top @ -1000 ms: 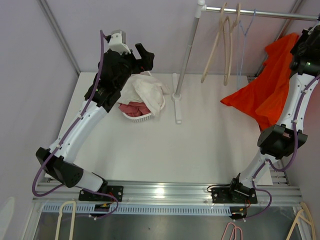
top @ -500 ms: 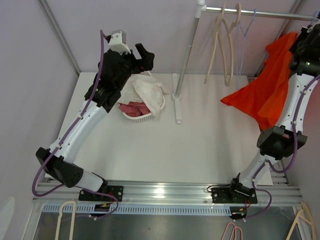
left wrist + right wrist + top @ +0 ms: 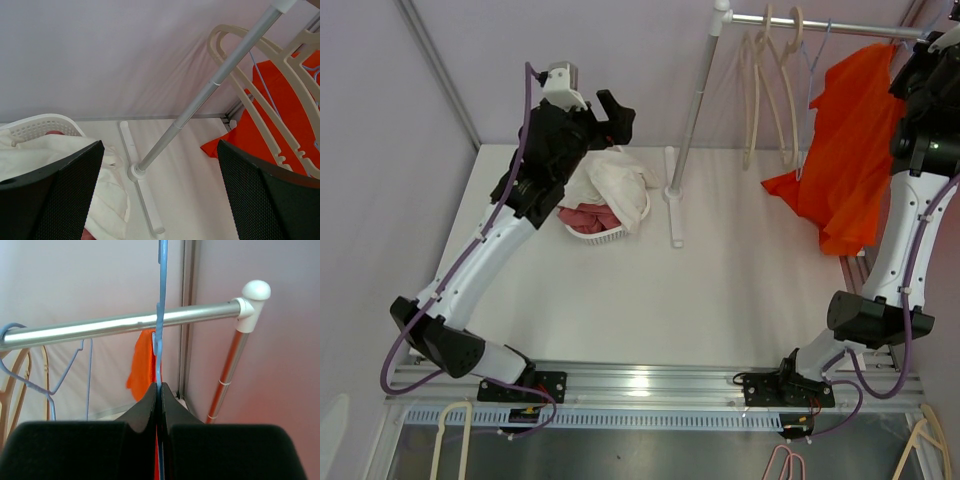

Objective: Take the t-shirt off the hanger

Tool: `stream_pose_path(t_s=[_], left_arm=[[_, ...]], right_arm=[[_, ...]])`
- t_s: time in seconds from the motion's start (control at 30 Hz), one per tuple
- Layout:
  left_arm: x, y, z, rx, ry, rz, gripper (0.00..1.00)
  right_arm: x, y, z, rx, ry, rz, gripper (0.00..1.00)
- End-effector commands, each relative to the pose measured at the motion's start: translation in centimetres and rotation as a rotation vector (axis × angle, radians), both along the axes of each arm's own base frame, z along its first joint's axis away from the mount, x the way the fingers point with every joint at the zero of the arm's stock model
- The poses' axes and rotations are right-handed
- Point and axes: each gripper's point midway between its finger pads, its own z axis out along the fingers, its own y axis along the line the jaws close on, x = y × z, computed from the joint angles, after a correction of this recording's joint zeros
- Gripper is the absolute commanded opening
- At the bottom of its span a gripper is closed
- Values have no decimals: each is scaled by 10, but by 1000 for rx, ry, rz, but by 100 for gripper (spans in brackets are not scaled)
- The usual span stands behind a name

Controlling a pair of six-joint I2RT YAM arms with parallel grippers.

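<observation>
At the near edge of the desk [image 3: 720, 290] both arms are bolted to a metal track [image 3: 650, 385], and each reaches toward the back. The left arm [image 3: 485, 240] slants up over the left side and ends above a white basket [image 3: 598, 234] standing near the rear left corner. A white cloth [image 3: 615, 180] spills over the basket's rim, with a pink cloth [image 3: 588, 215] under it. The left jaws are spread wide and hold nothing: in the left wrist view the two black fingers [image 3: 50, 190] sit at the sides of the frame, with the basket and the rack showing between them.

Just beside the basket the rack's white foot [image 3: 672, 205] lies on the desk, and its slanted pole [image 3: 692, 110] climbs to the hanging bar [image 3: 100, 326]. Two cream hangers [image 3: 790, 110] hang from that bar.

The right arm [image 3: 910, 220] rises along the desk's right edge to the far end of the bar. The right jaws are pressed together on the thin stem of a blue hanger [image 3: 160, 300], which crosses the bar just above them; I cannot tell whether its hook rests on the bar. A second blue hanger [image 3: 90, 375] hangs from the bar to the left.

The orange t-shirt [image 3: 845, 150] has its top up at the bar beside the right wrist. It drapes down over the rear right part of the desk, near the cream hangers.
</observation>
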Motion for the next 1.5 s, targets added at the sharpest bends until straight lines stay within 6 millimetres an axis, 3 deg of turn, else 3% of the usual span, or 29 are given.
stream_pose_path(t_s=[0.0,0.03,0.13,0.23,0.27,0.33,0.37,0.43,0.53,0.63,0.7,0.73,0.77,0.83,0.97,1.03,1.07,1.13,1.17,1.3,1.37,1.4,1.47], left_arm=[[-28,1,54,-42,-124,-33,99],[-30,-2,55,-34,-130,-41,100],[-48,-21,59,19,-189,-127,99],[-81,-44,69,47,-302,-249,100],[-85,-52,47,73,-289,-281,99],[-120,-61,58,61,-375,-349,100],[-126,-70,36,69,-378,-377,99],[-160,-80,44,46,-446,-445,99],[-192,-106,15,87,-451,-525,100],[-224,-133,-9,134,-462,-616,99],[-248,-149,-14,118,-485,-680,100],[-256,-156,-27,125,-473,-715,100],[-268,-166,-34,111,-459,-756,100],[-282,-176,-36,87,-450,-804,99],[-321,-196,-28,38,-460,-906,99],[-332,-206,-32,22,-430,-941,100],[-340,-209,-22,-2,-431,-941,100],[-342,-222,-31,8,-397,-942,100],[-344,-225,-18,-25,-377,-937,100],[-338,-249,-13,-42,-283,-903,99],[-341,-269,-30,8,-259,-906,100],[-339,-273,-15,1,-265,-889,100],[-341,-292,-31,42,-246,-903,100]], right_arm=[[-16,9,4,51,-31,19,0],[-13,8,-5,57,-11,16,0],[-31,11,-11,123,-6,-21,0],[-57,7,-19,206,7,-142,0],[-64,7,-24,219,21,-174,0],[-86,14,-19,233,-10,-215,0],[-89,17,-29,243,5,-227,0],[-107,31,-21,281,-40,-199,0],[-123,46,-31,358,-33,-168,0],[-128,64,-43,435,16,-114,0],[-129,74,-48,452,39,-87,0],[-132,84,-50,459,48,-70,0],[-135,81,-49,457,38,-94,0],[-144,98,-45,461,24,-46,0],[-161,104,-37,469,-19,-25,0],[-165,104,-38,470,-16,-25,0],[-166,105,-39,472,-16,-22,0],[-166,106,-42,470,-3,-19,0],[-166,107,-44,471,3,-21,0],[-165,109,-46,471,2,-12,0],[-163,110,-46,468,1,-12,0],[-162,110,-47,467,4,-13,0],[-160,111,-46,468,3,-9,0]])
